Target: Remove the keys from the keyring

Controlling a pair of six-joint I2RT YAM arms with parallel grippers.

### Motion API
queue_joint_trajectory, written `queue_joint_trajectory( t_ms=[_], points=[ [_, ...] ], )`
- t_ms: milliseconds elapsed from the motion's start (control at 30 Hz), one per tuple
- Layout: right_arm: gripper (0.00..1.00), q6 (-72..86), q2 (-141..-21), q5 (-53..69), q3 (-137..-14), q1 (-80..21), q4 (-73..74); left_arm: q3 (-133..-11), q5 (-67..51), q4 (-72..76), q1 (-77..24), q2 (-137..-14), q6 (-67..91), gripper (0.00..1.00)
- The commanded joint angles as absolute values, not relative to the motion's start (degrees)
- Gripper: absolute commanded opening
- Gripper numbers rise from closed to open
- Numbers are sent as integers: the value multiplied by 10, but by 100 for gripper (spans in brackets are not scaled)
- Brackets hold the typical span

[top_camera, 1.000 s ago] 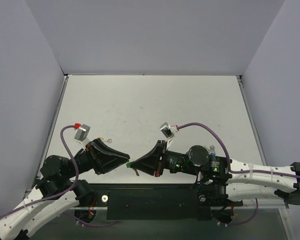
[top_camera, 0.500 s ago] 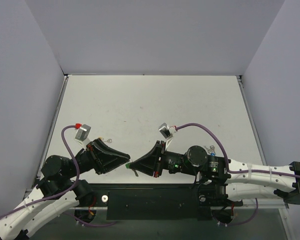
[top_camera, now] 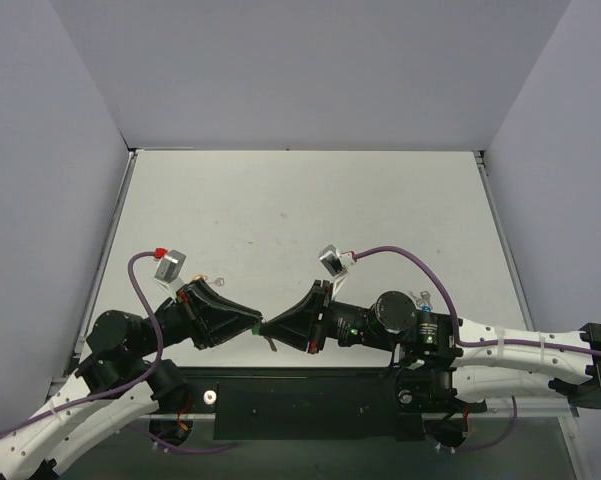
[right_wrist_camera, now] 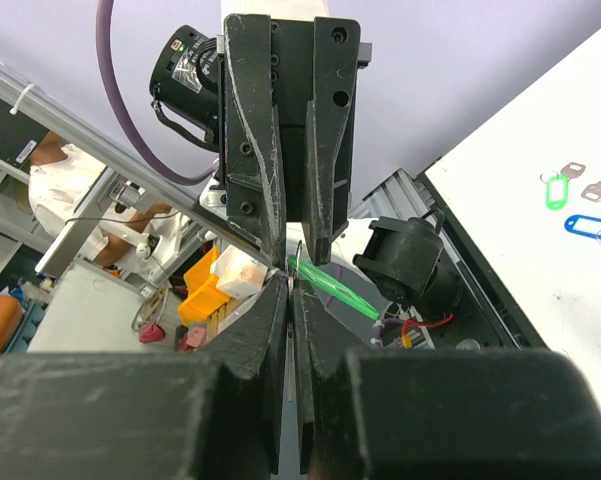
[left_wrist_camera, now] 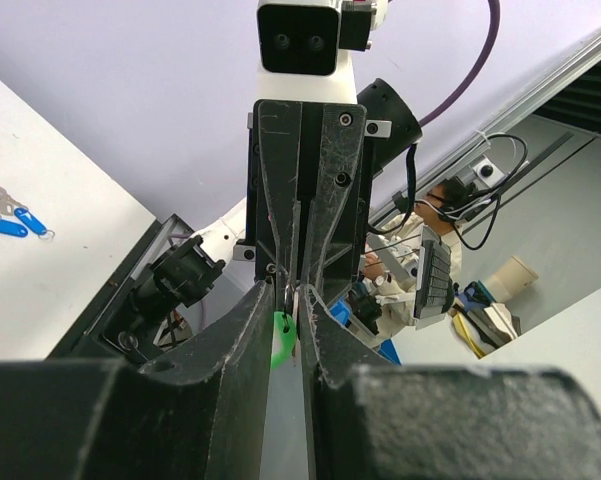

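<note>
Jaws of left gripper (top_camera: 251, 327) are closing on, and those of right gripper (top_camera: 269, 327) pinch, the translucent green keyring (right_wrist_camera: 331, 286), seemingly.

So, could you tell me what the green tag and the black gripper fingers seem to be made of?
The green tag looks like smooth, glossy plastic: bright uniform colour with a sheen. The fingers look like hard matte black plastic, though coated metal is possible: fine scratches, recessed screws.

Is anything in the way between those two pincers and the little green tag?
Nothing visible. The left pincer and right pincer meet tip to tip right at the green tag, the right one closed, the left one still closing.
</note>
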State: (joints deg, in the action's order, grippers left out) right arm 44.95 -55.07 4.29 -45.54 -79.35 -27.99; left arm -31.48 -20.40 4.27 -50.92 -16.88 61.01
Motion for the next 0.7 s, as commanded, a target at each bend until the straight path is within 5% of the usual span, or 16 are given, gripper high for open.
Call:
queue_joint_trajectory(
  t_ms=[0,233,667],
  points=[
    [0,441,-549,32,-482,-797,-323,-313,-210,57,-512,-164,611,26],
    [0,445,-549,30,-476,-798,-324,-316,-206,52,-512,-164,610,1],
    [0,449,-551,24,-489,-799,-267,-377,-236,-78,-512,-187,554,0]
  ],
)
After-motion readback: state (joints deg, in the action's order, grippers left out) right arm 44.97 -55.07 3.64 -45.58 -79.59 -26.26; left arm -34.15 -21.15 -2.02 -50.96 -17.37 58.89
